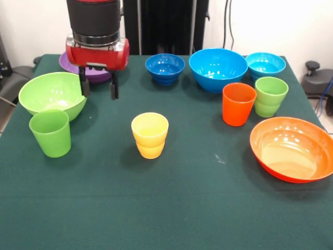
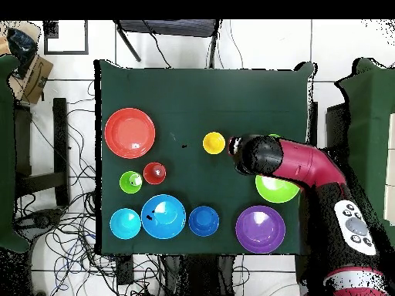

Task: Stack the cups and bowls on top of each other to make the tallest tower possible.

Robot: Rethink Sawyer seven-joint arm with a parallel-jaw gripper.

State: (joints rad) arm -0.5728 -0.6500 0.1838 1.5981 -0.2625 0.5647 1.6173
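Note:
My gripper (image 1: 98, 87) is open and empty. It hangs above the cloth in front of the purple bowl (image 1: 67, 65), between the lime green bowl (image 1: 51, 94) and the yellow cup (image 1: 150, 134). The green cup (image 1: 50, 133) stands in front of the lime bowl. The dark blue bowl (image 1: 165, 67), large blue bowl (image 1: 218, 69) and turquoise bowl (image 1: 265, 64) line the far side. The orange cup (image 1: 239, 103) and light green cup (image 1: 270, 96) stand side by side. The orange bowl (image 1: 291, 148) sits near right. Every piece stands alone and upright; nothing is nested.
The green table cloth (image 1: 171, 208) ends at the front edge. In the overhead view my arm (image 2: 297, 162) covers part of the lime green bowl (image 2: 276, 190) and hides the green cup. Cables and chair legs lie on the floor around the table.

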